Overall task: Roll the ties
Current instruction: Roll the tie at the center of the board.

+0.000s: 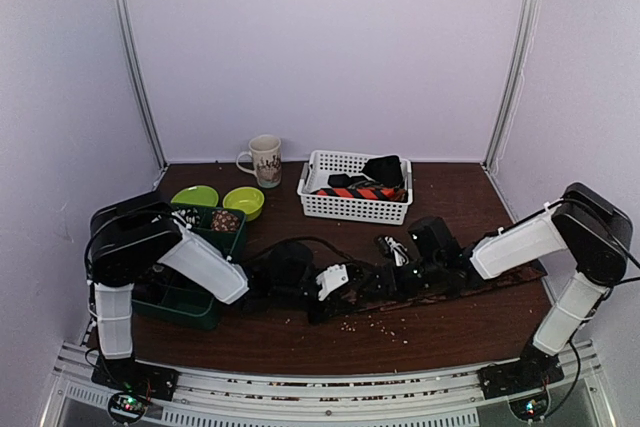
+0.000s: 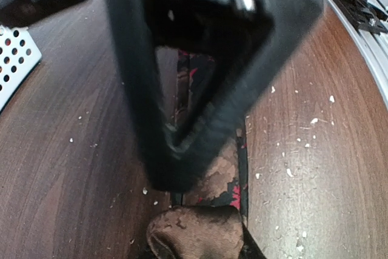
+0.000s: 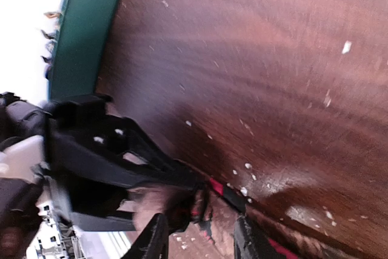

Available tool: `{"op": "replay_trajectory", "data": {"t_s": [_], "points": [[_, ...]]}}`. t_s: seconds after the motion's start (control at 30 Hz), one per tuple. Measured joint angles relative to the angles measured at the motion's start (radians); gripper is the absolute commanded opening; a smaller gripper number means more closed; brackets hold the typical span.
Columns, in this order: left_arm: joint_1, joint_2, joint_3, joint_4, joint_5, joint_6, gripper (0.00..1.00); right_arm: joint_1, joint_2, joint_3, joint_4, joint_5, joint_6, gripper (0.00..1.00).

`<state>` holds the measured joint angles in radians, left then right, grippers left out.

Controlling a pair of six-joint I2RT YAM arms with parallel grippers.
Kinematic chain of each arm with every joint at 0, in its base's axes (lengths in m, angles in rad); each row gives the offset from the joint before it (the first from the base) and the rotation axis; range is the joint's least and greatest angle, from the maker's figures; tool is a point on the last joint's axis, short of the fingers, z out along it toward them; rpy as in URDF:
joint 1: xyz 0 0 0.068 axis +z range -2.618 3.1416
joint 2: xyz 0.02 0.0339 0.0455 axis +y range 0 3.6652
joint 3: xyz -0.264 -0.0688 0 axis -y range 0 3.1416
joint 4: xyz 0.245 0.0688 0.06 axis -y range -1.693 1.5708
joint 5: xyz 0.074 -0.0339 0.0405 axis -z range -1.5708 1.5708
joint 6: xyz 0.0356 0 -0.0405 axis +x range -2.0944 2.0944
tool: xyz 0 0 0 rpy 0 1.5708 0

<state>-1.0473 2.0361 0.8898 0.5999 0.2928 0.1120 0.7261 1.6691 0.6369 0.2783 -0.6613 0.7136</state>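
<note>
A brown-patterned tie [image 1: 470, 282] with red and navy patches lies flat along the table's front, running right from the middle. Its near end is folded into a small roll [image 2: 194, 232]. My left gripper [image 1: 335, 295] is shut on that roll; its fingers are hidden under the fabric in the left wrist view. My right gripper [image 3: 200, 242] is open, its fingers [image 3: 154, 238] straddling the flat tie [image 3: 224, 235] close to the roll. It fills the left wrist view as a black triangular finger [image 2: 182, 77]. An orange-red/navy striped tie [image 1: 360, 190] and a black tie [image 1: 385, 169] lie in the basket.
A white basket [image 1: 345, 209] stands at the back middle, with a mug [image 1: 265, 160] and two green bowls [image 1: 243, 201] to its left. A green tray [image 1: 185, 302] sits under the left arm. White crumbs [image 1: 375, 325] dot the wood near the front.
</note>
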Motion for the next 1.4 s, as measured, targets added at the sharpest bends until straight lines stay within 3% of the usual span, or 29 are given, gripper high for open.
{"op": "replay_trajectory", "data": {"t_s": [0.33, 0.43, 0.6, 0.67, 0.8, 1.0, 1.2, 1.4], "points": [[-0.001, -0.011, 0.053, -0.131, 0.002, 0.060, 0.26, 0.027, -0.030, 0.010, 0.010, -0.046, 0.105, 0.44], [-0.001, -0.011, 0.053, -0.132, 0.002, 0.062, 0.26, 0.041, 0.006, 0.018, 0.019, -0.046, 0.122, 0.34], [-0.001, -0.011, 0.053, -0.131, 0.006, 0.063, 0.27, 0.048, 0.028, 0.019, 0.042, -0.046, 0.145, 0.08], [-0.001, -0.011, 0.052, -0.131, 0.007, 0.063, 0.33, 0.049, 0.031, 0.020, 0.056, -0.046, 0.152, 0.00], [-0.001, -0.013, 0.039, -0.121, 0.007, 0.069, 0.55, 0.049, 0.051, 0.008, 0.105, -0.053, 0.183, 0.00], [0.001, -0.039, -0.080, 0.018, -0.005, 0.031, 0.73, 0.046, 0.067, -0.066, 0.255, -0.066, 0.256, 0.00], [-0.003, -0.018, -0.143, 0.179, -0.024, -0.027, 0.76, 0.014, 0.093, -0.130, 0.387, -0.087, 0.316, 0.00], [-0.017, 0.077, -0.118, 0.336, -0.032, -0.071, 0.71, -0.019, 0.113, -0.169, 0.451, -0.113, 0.345, 0.00]]}}
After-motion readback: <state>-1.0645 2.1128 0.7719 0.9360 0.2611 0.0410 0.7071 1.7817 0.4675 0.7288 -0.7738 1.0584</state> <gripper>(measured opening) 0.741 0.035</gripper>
